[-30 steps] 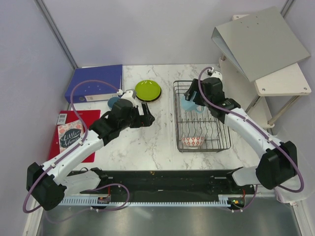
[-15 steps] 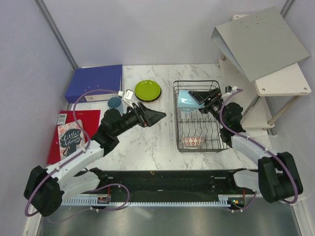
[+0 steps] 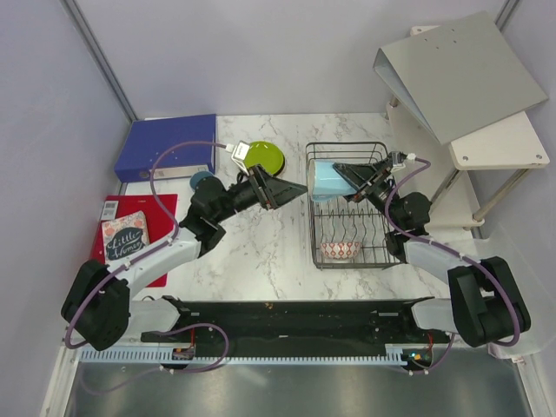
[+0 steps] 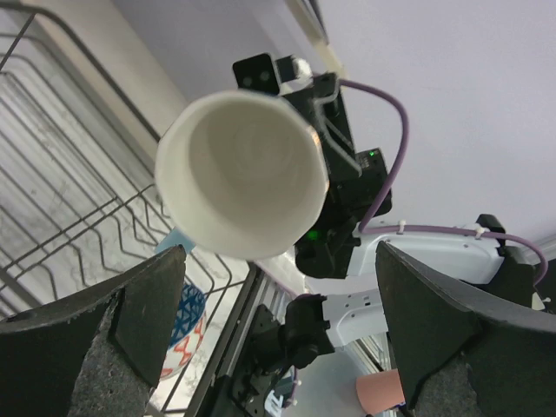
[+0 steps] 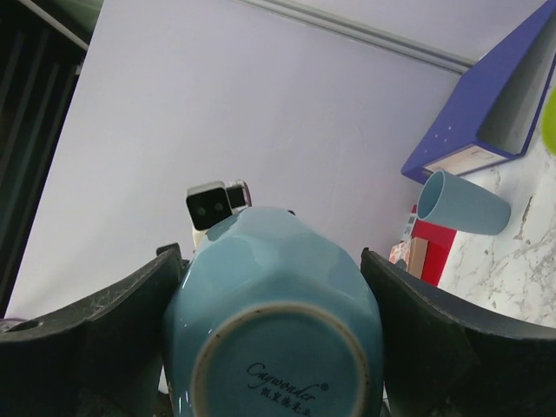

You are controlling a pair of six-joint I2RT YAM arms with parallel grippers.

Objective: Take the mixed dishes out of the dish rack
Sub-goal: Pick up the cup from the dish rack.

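Between your right gripper's (image 3: 346, 179) fingers a light blue cup (image 5: 274, 287) is pinched by its sides, base toward the wrist, mouth facing your left gripper (image 3: 295, 188). The left fingers are spread wide, tips just beside the cup's rim. Below the right fingers sits the dish rack (image 3: 399, 228), holding a red-and-white bowl (image 3: 340, 250). Behind the left fingers, a second blue cup (image 3: 201, 180) rests on the table.

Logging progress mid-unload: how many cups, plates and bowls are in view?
Cups: 2 (held cup in right gripper, loose cup on table)
Plates: 1 (lime plate)
Bowls: 1 (bowl in rack)
Total: 4
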